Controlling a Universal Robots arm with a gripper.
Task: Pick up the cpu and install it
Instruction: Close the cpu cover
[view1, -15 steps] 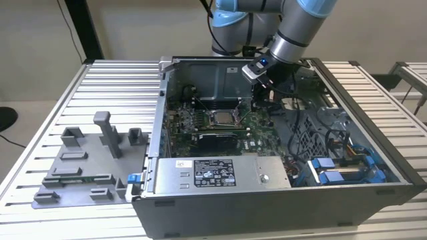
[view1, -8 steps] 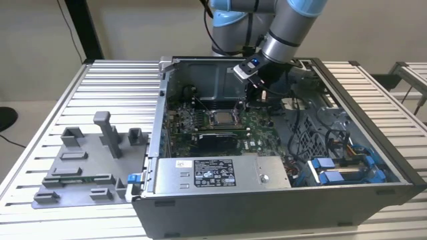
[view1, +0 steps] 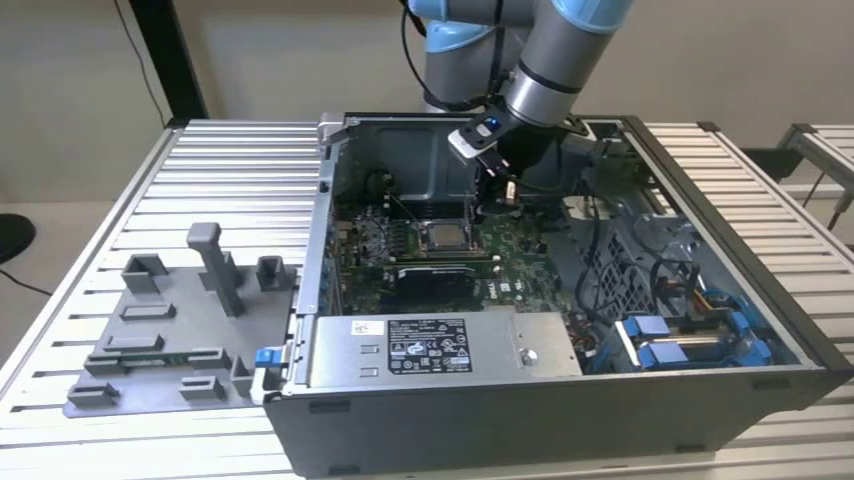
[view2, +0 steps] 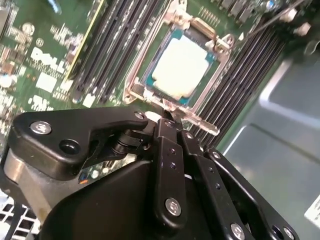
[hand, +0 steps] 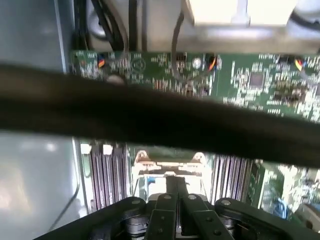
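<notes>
End effector: black linkage end effector (view1: 509, 192) on a grey-and-blue arm (view1: 554, 60), upper middle of the exterior view, reaching down into the open case; closed, its fingers (view2: 166, 150) meeting at the tips with nothing seen between them
Cpu: small flat square cpu (view2: 181, 62) with a pale silver-white metal top, lying flat inside the dark metal-framed socket (view2: 132, 89); near the centre of the exterior view, near the end effector but apart from it
Board: green circuit board (view1: 514, 250) on the case floor, carrying the socket, with long black memory slots (view2: 115, 45) just beside the frame
Case: large dark grey computer case (view1: 534, 420), lid off, lying on the ribbed aluminium counter (view1: 227, 160)
Other items: silver box (view1: 427, 345) with a black-and-white label at the case's near edge; grey moulded tray (view1: 160, 340) on the exterior view's left
Hard to make out: in the first wrist view a blurred dark band (hand: 160, 117) crosses the middle and hides part of the board; whether the socket frame is latched cannot be told
</notes>
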